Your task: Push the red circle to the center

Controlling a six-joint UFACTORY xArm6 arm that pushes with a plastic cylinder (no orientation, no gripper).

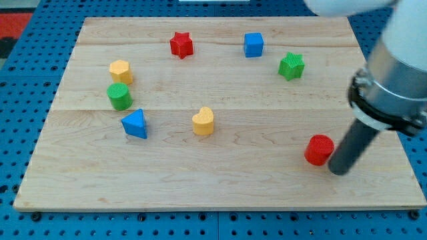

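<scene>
The red circle (319,149) lies on the wooden board (220,187) at the lower right. My tip (339,171) is down on the board just to the right of the red circle and slightly below it, touching or nearly touching its right side. The dark rod rises from there to the arm at the view's upper right. The board's middle lies up and to the left of the red circle, near the yellow heart (203,121).
A red star (181,45) and a blue cube (253,45) sit near the top. A green star (291,66) is at the upper right. A yellow hexagon (121,71), a green cylinder (119,96) and a blue triangle (135,124) stand at the left.
</scene>
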